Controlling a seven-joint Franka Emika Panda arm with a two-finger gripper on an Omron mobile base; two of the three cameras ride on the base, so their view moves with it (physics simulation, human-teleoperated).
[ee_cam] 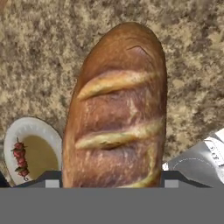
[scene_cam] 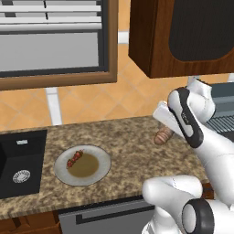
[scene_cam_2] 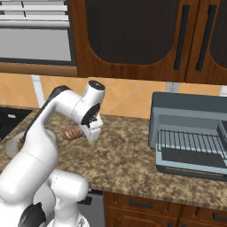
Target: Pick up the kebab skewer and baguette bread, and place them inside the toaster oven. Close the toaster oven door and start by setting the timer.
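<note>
Leaving the kebab skewer (scene_cam: 75, 158) lying across the left part of the plate (scene_cam: 103, 161), beside the sink (scene_cam: 23, 155) and well apart from the gripper (ee_cam: 110, 180).

Clamping the baguette bread (ee_cam: 118, 113) near one end, the jaws narrowed onto its two sides, one of the fingertips (ee_cam: 49, 177) pressing its left flank in the hand view. Pointing the loaf's long axis crosswise to the fingers, so projecting out to one side of them rather than straight beyond the tips. Holding it well above the granite counter (scene_cam_2: 128, 150), right of the plate; hanging clear of the stone.

Facing, farther right, the toaster oven (scene_cam_2: 188, 113), well apart from the loaf, with the toaster oven door (scene_cam_2: 190, 170) lying folded down and the wire rack (scene_cam_2: 190, 144) showing. Judging the coming move as a rightward carry, turning the loaf to go in over the lowered door and onto the rack.
</note>
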